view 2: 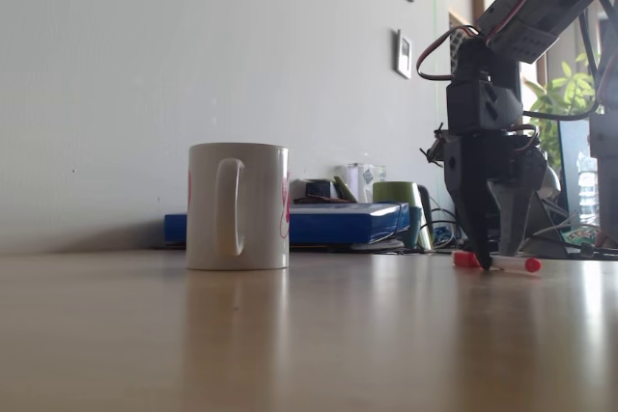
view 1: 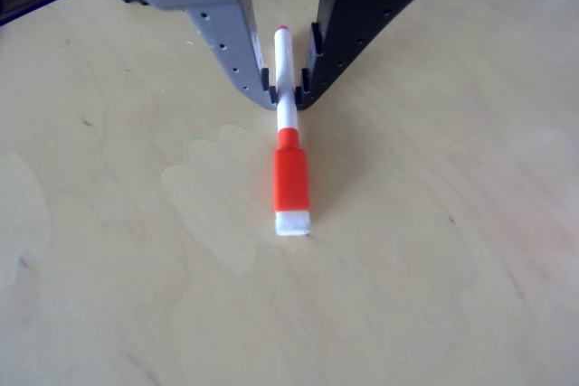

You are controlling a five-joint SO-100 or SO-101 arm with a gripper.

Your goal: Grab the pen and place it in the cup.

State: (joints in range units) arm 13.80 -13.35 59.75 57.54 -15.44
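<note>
The gripper (view 1: 285, 97) is down at the table (view 1: 434, 296), with one finger on each side of the pen (view 1: 289, 146). In the other view the gray finger (view 1: 237, 56) is on the left and the black finger (view 1: 339, 42) is on the right. The tips sit right against the thin white body, but I cannot tell if they squeeze it yet. The pen lies flat. Its long line runs straight out between the fingers, red cap toward the camera.

In the fixed view the arm (view 2: 488, 123) comes down steeply from the upper right, fingertips at the table. The cup (view 2: 238, 206) stands upright, well apart to the left, handle facing the camera. I think the squeeze comes next.
</note>
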